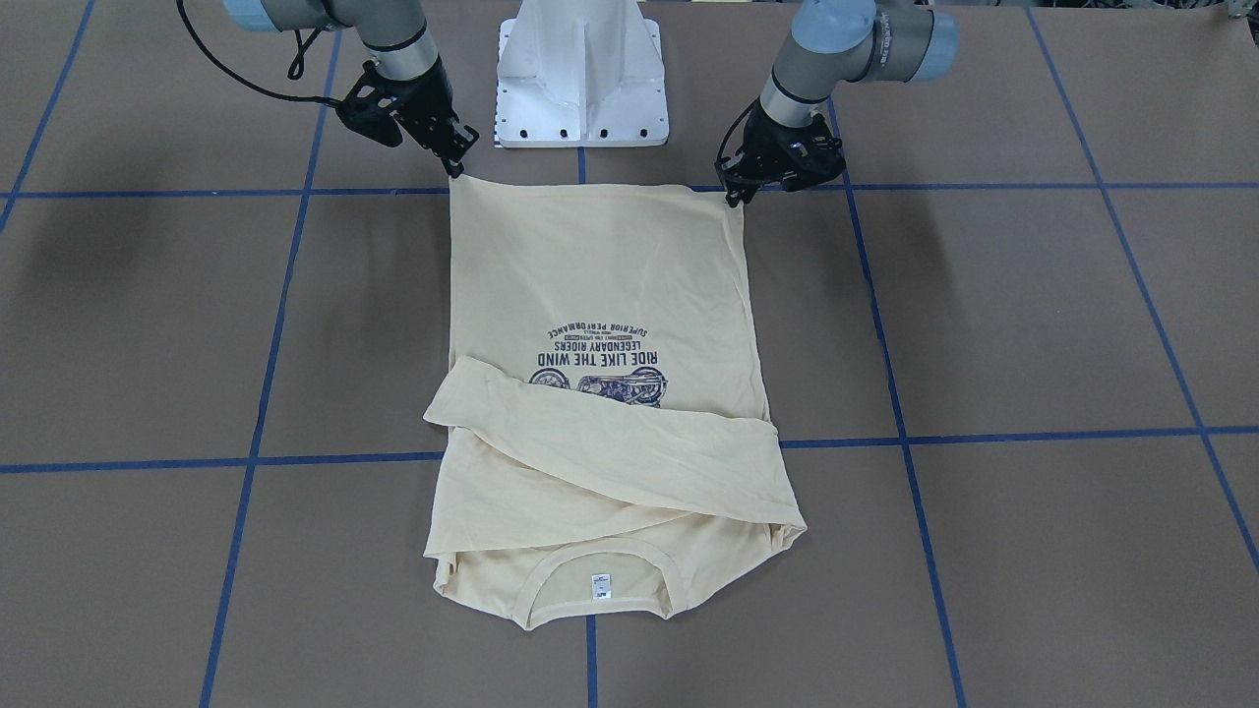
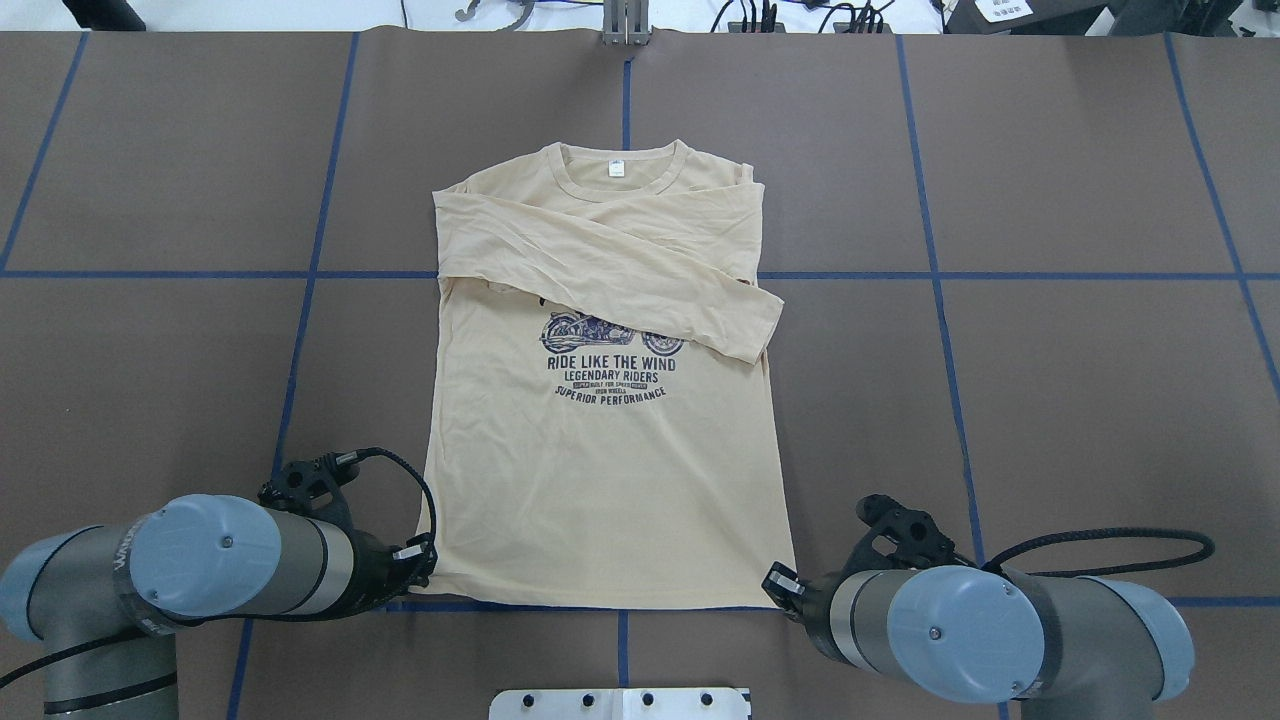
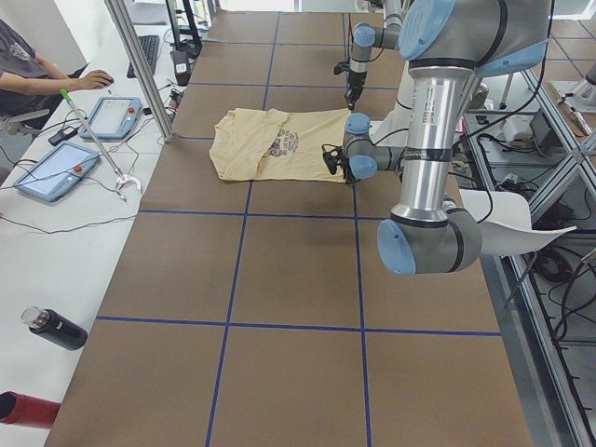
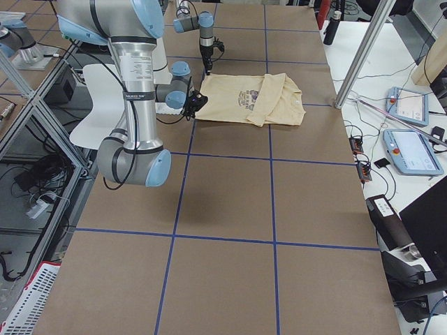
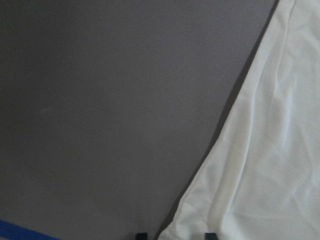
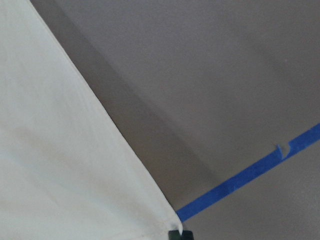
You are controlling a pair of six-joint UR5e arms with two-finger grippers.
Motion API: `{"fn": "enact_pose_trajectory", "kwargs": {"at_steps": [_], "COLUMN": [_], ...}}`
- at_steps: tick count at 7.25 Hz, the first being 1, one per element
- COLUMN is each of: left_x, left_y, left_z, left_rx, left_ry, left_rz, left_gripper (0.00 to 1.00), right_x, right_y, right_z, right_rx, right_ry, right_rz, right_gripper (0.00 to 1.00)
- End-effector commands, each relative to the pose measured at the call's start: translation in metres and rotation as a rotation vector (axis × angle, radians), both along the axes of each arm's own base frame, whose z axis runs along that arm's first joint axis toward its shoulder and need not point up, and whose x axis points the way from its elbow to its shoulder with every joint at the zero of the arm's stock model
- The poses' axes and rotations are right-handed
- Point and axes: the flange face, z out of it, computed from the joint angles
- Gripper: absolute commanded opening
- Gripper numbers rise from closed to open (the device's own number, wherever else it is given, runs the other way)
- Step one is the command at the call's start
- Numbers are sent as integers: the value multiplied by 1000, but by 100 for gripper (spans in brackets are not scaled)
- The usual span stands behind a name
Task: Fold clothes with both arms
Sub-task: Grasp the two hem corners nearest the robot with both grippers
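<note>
The cream-yellow long-sleeved shirt (image 1: 600,275) (image 2: 600,480) lies flat on the brown table, print up. Both sleeves are folded across the chest and the collar points away from the robot. My left gripper (image 1: 736,197) (image 2: 425,565) sits at the hem corner on its side. In the left wrist view its fingertips (image 5: 141,235) stand apart, with the cloth edge (image 5: 270,165) between them. My right gripper (image 1: 457,167) (image 2: 780,585) is at the other hem corner. In the right wrist view its tips (image 6: 180,234) are pinched together on the corner of the cloth (image 6: 65,165).
The white pedestal base (image 1: 580,79) stands just behind the hem, between the arms. Blue tape lines (image 2: 300,274) grid the table. A side bench holds tablets (image 3: 56,168) and a person's arm (image 3: 56,84). Bottles (image 3: 51,328) stand at its near end.
</note>
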Motion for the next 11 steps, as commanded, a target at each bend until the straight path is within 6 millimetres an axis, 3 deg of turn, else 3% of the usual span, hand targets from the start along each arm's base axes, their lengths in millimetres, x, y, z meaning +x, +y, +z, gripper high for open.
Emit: {"fn": "enact_pose_trajectory", "kwargs": {"at_steps": [1,9,11], "left_x": [-4,1,0], "left_y": [2,12,11], "left_z": [-8,-4,-5], "left_rx": [4,-2,0], "left_ry": [16,-5,-4], "left_rz": [1,21,19], "left_gripper": [43,34,19], "right_x": [-1,-1,-1], "right_y": [0,0,0], "right_z": [0,3,5], "right_rx": [0,0,0], "right_ry": [0,8,11], "right_rz": [0,-1,-1], "right_gripper": [0,0,0]}}
